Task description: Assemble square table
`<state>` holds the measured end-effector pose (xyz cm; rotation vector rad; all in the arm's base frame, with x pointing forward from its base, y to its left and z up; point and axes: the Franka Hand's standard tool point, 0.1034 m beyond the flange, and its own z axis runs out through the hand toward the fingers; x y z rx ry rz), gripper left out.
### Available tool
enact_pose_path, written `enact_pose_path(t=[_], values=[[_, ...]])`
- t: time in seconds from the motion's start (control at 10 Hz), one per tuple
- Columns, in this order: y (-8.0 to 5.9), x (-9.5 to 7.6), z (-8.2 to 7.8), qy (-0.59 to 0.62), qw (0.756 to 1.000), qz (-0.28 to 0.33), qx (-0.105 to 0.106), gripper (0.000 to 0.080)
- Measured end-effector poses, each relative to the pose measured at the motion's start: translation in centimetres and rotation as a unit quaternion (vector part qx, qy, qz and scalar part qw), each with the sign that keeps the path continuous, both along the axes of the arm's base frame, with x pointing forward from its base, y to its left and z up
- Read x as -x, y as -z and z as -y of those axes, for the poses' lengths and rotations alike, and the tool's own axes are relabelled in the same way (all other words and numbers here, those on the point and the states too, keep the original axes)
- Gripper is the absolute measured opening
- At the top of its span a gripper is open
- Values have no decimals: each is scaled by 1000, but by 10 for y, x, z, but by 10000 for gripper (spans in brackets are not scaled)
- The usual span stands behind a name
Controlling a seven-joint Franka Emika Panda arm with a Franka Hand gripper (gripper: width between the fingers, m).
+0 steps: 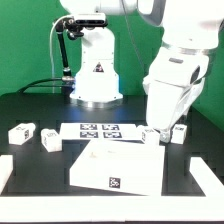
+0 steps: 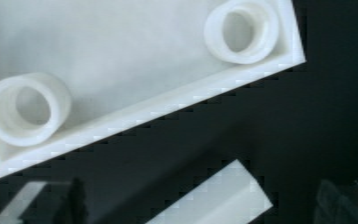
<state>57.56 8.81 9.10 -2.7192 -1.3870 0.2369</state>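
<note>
The square table's white slab (image 1: 112, 163) lies at the front middle of the black table, a tag on its near side. In the wrist view its recessed underside (image 2: 131, 70) shows two round sockets (image 2: 30, 105) (image 2: 247, 30). Two white legs (image 1: 22, 130) (image 1: 50, 140) lie at the exterior view's left. Two more (image 1: 150, 133) (image 1: 178, 131) lie at its right. My gripper (image 1: 165, 122) hangs just above that right pair, beyond the slab's far right corner. It is open (image 2: 195, 200), dark fingers (image 2: 43, 200) wide apart, with a white piece (image 2: 220, 195), seemingly a leg, lying below between them and untouched.
The marker board (image 1: 97, 129) lies flat behind the slab. The white domed robot base (image 1: 96, 68) stands at the back, with a black stand (image 1: 65, 50) to its left. A white rail (image 1: 6, 166) runs along the table's front left.
</note>
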Motion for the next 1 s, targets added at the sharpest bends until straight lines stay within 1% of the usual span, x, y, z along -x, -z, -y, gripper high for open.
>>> enact_pose_path(t=[0.5, 0.6, 0.7, 0.8, 1.0], values=[[1, 1, 2, -1, 1000, 1, 0, 649], [2, 7, 9, -27, 999, 22, -6, 649], [2, 22, 14, -35, 999, 36, -6, 649], [2, 29, 18, -44, 998, 51, -7, 649], [4, 35, 23, -61, 995, 80, -7, 649]])
